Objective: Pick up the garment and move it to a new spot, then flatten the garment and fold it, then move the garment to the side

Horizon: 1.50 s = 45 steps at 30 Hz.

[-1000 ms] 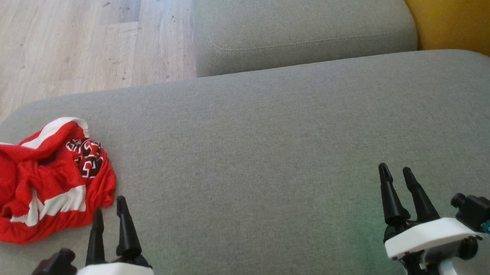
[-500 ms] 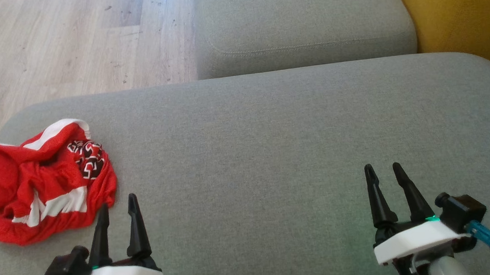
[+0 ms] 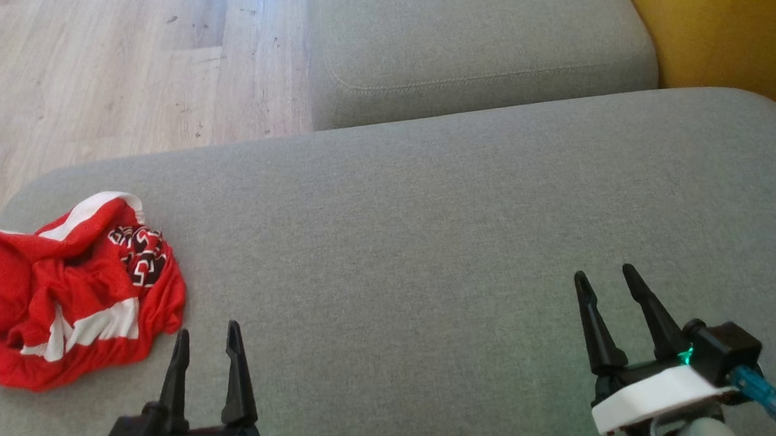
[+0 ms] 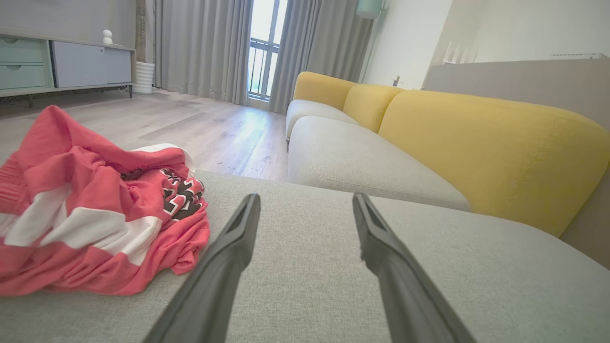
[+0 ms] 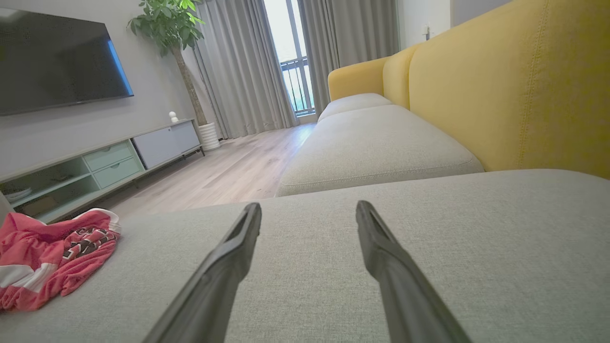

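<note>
The garment is a red jersey with white stripes and dark lettering, crumpled in a heap at the left end of the grey sofa cushion. In the left wrist view the garment lies left of the fingers; in the right wrist view the garment sits far left. My left gripper hovers open just right of the heap's near edge, nothing between its fingers. My right gripper is open over bare cushion at the lower right, empty.
A second grey seat cushion lies beyond, with a yellow backrest to the right. Wooden floor lies past the cushion's far-left edge. A TV stand and plant stand across the room.
My left gripper has shifted right and back toward the bottom edge, away from the garment. The right gripper has moved slightly left. The garment lies unmoved.
</note>
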{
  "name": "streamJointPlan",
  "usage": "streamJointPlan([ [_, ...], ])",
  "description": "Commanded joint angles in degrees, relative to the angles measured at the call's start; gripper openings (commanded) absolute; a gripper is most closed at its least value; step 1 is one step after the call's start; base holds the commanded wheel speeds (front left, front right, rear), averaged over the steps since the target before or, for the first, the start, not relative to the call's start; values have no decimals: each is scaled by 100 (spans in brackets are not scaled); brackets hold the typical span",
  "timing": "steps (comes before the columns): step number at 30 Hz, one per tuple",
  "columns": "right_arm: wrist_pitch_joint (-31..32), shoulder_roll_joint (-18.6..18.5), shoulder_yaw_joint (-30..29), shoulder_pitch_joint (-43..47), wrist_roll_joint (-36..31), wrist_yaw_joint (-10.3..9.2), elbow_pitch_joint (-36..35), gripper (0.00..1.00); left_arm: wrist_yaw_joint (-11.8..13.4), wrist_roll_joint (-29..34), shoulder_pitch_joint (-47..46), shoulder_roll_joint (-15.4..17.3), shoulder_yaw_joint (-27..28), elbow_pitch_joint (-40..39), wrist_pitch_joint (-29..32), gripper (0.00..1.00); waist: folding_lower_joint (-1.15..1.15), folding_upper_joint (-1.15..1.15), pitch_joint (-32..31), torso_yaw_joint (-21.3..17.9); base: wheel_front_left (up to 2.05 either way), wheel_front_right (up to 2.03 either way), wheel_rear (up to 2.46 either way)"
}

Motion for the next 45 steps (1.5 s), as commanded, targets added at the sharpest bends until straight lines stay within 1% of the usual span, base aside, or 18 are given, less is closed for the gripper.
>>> streamJointPlan([
  [1,-101,-26,68,-155,-192,40,-202,100,-6,205,-188,33,148,-157,-95,100,0,0,-10,-2,0,0,0],
  [6,-185,-3,47,-112,-493,42,-198,100,-5,495,-167,35,187,-92,-180,100,0,0,-29,-26,0,0,0],
  [16,-329,24,72,-76,-1037,45,-194,100,84,932,-114,37,295,-17,-324,100,0,0,-47,-102,0,0,0],
  [25,-329,41,-33,-74,-992,45,-161,100,55,894,-136,37,443,141,-324,100,0,0,-38,-125,0,0,0],
  [34,-329,47,-58,-51,-975,45,-149,100,60,874,-145,37,454,193,-324,100,0,0,-44,-74,0,0,0],
  [39,-329,48,-38,27,-953,45,-120,100,105,884,-176,37,463,173,-324,100,0,0,-33,161,0,0,0],
  [45,-329,49,-49,60,-956,45,-120,100,133,867,-177,37,519,142,-324,100,0,0,12,692,0,0,0],
])
